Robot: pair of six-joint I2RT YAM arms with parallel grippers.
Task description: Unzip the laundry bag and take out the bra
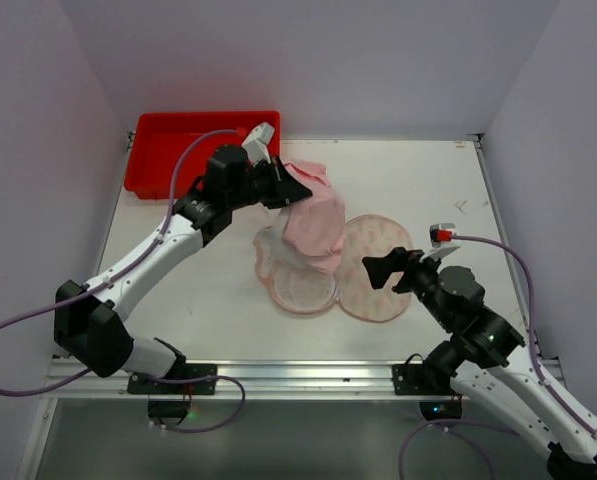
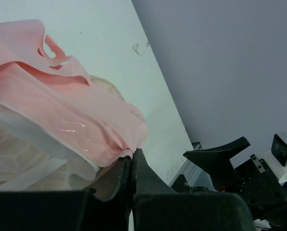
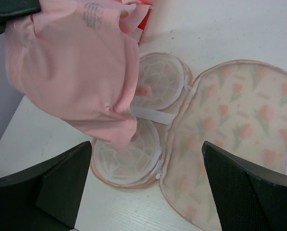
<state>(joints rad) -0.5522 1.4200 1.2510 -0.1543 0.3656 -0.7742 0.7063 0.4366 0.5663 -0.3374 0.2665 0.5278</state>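
The laundry bag (image 1: 378,275) lies unzipped and spread flat in two peanut-shaped halves: a tulip-print lid (image 3: 234,125) on the right and white mesh cups (image 3: 129,154) on the left. The bra (image 1: 313,225), plain smooth pink fabric, hangs above the mesh half with its lower edge still touching it. My left gripper (image 2: 132,154) is shut on an edge of the bra (image 2: 61,110) and holds it up. My right gripper (image 3: 147,147) stands open and empty well above the bag's lid (image 1: 388,268).
A red plastic tray (image 1: 178,150) sits at the table's back left, just behind my left wrist. White walls close the table on the left, back and right. A metal rail runs along the near edge.
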